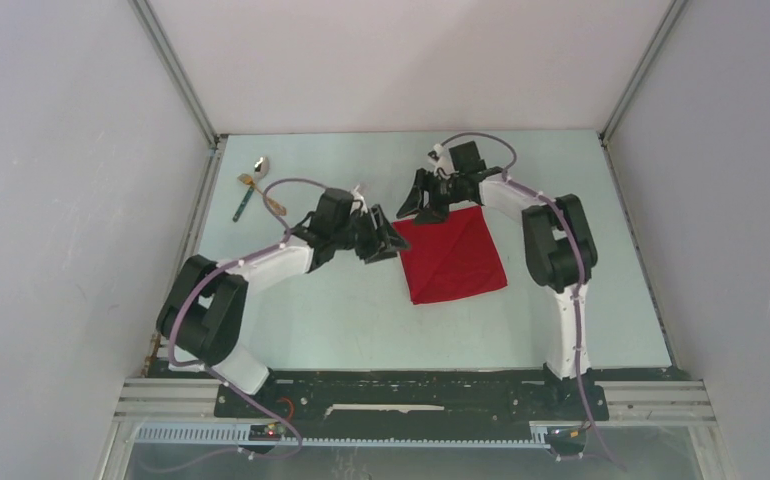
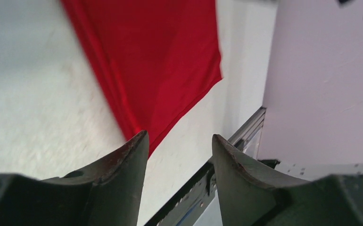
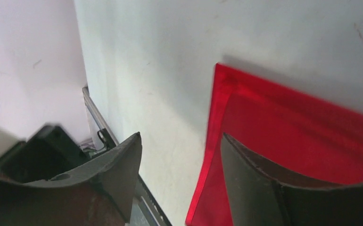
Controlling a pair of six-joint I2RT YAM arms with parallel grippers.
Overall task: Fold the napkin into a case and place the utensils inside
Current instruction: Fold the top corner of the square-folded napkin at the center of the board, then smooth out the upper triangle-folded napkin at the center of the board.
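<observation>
Well, we've got the napkin (image 1: 453,255) lying flat on the table (image 1: 361,310), right of centre, turned only slightly askew. It's plain bright red cloth, soft and smooth, with one straight crease running across it in the top view. From the right wrist, its near edge (image 3: 288,136) shows a lighter strip, as if two layers overlap there.

We see the left gripper (image 1: 386,240) at the napkin's left edge with its jaws spread and nothing between them. In its own camera the red corner (image 2: 160,61) sits just beyond the dark, curved fingertips (image 2: 135,150).

We find the right gripper (image 1: 426,205) at the far edge, also spread wide and empty (image 3: 179,141). One finger (image 3: 245,165) overlaps the cloth in its view, though we can't tell whether it touches.

The utensils (image 1: 249,185) lie in the table's far-left corner: a shiny spoon (image 1: 260,163), a small gold fork (image 1: 248,180) and a thin teal-handled piece (image 1: 242,207), close together on the pale, faintly speckled surface.
</observation>
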